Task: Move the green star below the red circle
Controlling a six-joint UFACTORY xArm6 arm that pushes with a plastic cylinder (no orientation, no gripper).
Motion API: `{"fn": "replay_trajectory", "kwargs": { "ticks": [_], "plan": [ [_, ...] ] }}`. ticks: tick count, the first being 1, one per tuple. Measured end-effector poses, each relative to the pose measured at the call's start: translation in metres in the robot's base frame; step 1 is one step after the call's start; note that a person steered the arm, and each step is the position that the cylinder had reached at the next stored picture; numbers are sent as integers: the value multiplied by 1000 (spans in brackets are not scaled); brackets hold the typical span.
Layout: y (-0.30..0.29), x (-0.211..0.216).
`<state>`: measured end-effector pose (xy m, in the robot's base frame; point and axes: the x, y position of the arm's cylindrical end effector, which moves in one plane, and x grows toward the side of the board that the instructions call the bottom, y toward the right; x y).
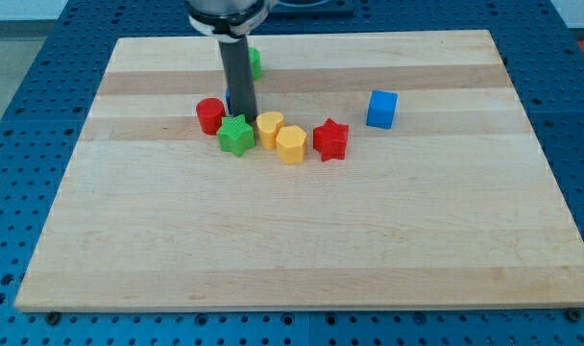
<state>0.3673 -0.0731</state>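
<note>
tip [242, 115] just behind green star [236, 135]

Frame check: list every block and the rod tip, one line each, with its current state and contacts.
my tip: down at the board, just behind the green star.
green star: flat, lower right of the red circle, beside the yellow heart.
red circle: upright, left of the rod.
yellow heart: against the yellow hexagon.
yellow hexagon: flat.
red star: flat.
blue cube: alone.
green block: mostly hidden behind the rod.
</note>
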Motion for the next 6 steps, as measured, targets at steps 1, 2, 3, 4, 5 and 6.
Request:
{"fn": "replay_trajectory", "kwargs": {
  "ticks": [1, 2, 3, 4, 5, 6],
  "plan": [
    [20, 3],
    [13, 24],
    [-4, 39],
    [-5, 38],
    [0, 31],
    [24, -2]
  ]
}}
